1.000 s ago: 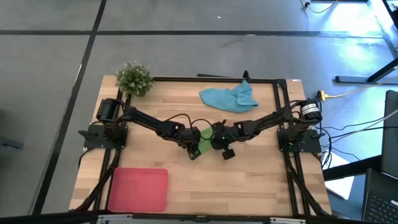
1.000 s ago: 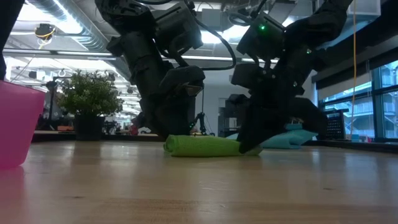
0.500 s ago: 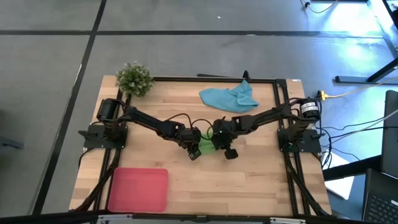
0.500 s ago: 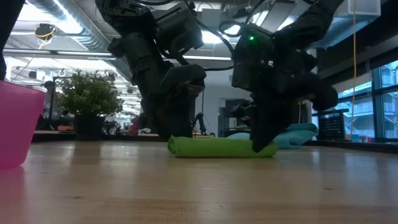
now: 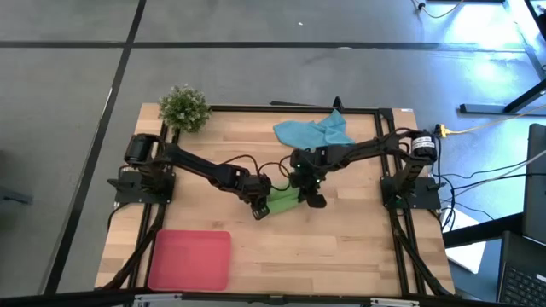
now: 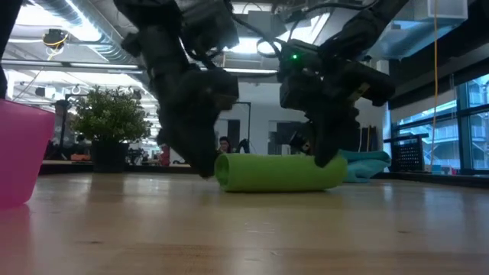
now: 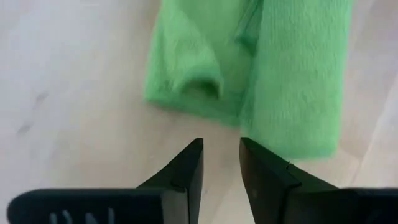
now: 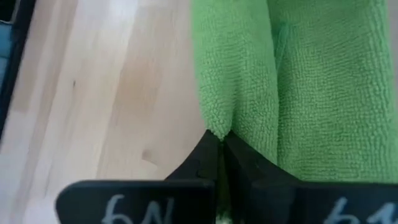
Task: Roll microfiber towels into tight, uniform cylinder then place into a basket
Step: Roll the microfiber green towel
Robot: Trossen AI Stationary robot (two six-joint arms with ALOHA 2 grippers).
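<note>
The right gripper (image 8: 222,144) is pinched fully closed on an edge fold of the lime green towel (image 5: 285,200), which lies rolled at the middle of the high view on the tabletop (image 5: 358,247). The left gripper (image 7: 221,163) sits just beside the roll's other end, its fingers a narrow gap apart and holding nothing; in the left wrist view the tips stop just short of the cloth.

In the low view the green towel reads as a fairly even cylinder lying flat. One end looks looser, with a flap showing in the left wrist view.

To do this step well, my judgement is that the roll needs even pressure along its length so it does not cone or unwind. The loose flap should be tucked under before any lift.

The light blue towel (image 5: 314,133) lies crumpled, unrolled, toward the upper middle of the high view. The basket (image 5: 189,259) sits at the lower left, well apart from both towels. A small plant (image 5: 184,107) stands at the upper left corner.
</note>
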